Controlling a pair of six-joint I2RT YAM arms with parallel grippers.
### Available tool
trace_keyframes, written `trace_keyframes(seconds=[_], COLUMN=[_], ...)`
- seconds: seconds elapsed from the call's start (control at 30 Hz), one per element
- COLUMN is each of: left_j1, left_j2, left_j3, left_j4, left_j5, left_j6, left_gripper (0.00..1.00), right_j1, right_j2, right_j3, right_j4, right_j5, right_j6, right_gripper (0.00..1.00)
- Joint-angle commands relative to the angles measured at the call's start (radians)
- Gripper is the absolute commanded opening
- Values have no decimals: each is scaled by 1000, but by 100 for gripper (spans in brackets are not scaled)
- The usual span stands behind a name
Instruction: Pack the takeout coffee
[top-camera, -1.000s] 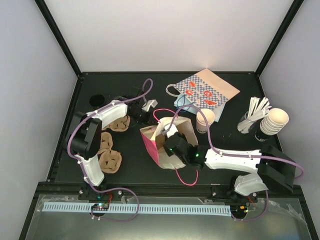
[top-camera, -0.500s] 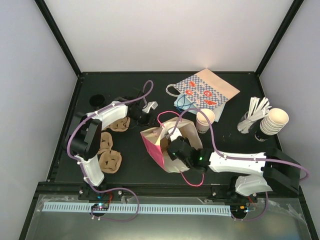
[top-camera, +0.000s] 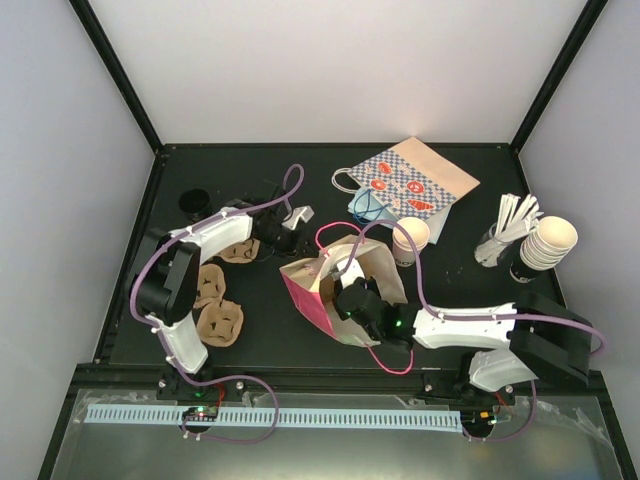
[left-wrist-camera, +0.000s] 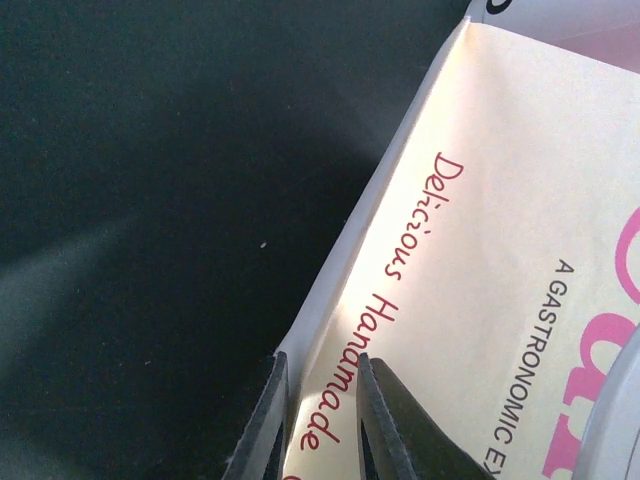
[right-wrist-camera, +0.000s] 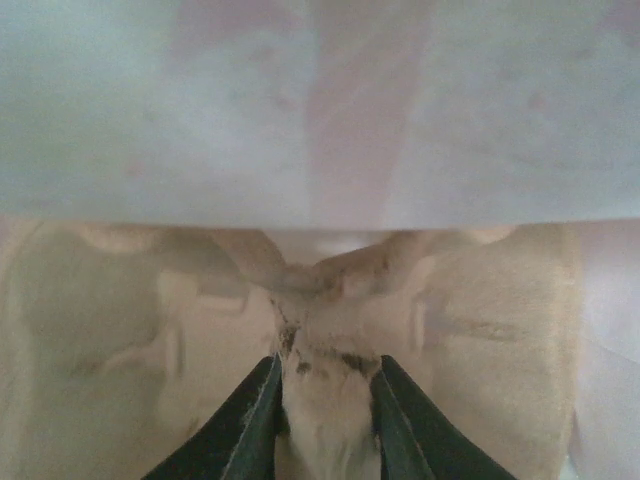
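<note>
over the last second the right arm has drawn back toward its base and sunk lower. the right hand (top-camera: 352, 296) now sits deeper in the mouth of the pink bag (top-camera: 305, 300), and the bag has slid a little nearer and gapes wider. judgement: the liner step is about done and the bag is being readied for the cup. the takeout coffee (top-camera: 411, 240) stands upright on the tabletop (top-camera: 270, 325) just beside the bag's far right wall, untouched and not yet packed. the top view gives the layout but hides both sets of fingers. the right wrist view shows the bag's inside: a brown pulp carrier (right-wrist-camera: 320, 300) lies at the bottom, with the narrow fingers astride its middle ridge. cannot tell whether they clamp it or have let go. the left wrist view shows the left hand (left-wrist-camera: 320, 360) narrow, pinching the folded rim of the bag beside its red script and holding that side up. spare carriers (top-camera: 215, 305) lie on the left, well apart from the bag.
</note>
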Motion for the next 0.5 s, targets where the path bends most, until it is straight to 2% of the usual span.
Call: trace_keyframes(seconds=[0.0,0.13,0.23,0.37,0.47], left_j1=[-15,-15,-15,-15,-15], left_j2=[-51,-61,-64,-65,-65], left_j3=[-20,-22,-21,-18,-14], left_j4=[-12,-15,-14,-11,-12], left_j5=[79,75,73,73,71], left_j6=[-8,-8,-9,-9,-9], left_gripper=[22,22,22,22,22], right_j1=[-2,-2,-2,-2,-2], right_j2=[20,-7,-43,-80,-91], right_j3=[16,29,32,43,55], right_j4=[59,-2,-63,-142,-199], right_j5=[59,2,-22,-82,-112], right_j6=[-6,-1,11,18,28], right_gripper=[30,38,40,51,62])
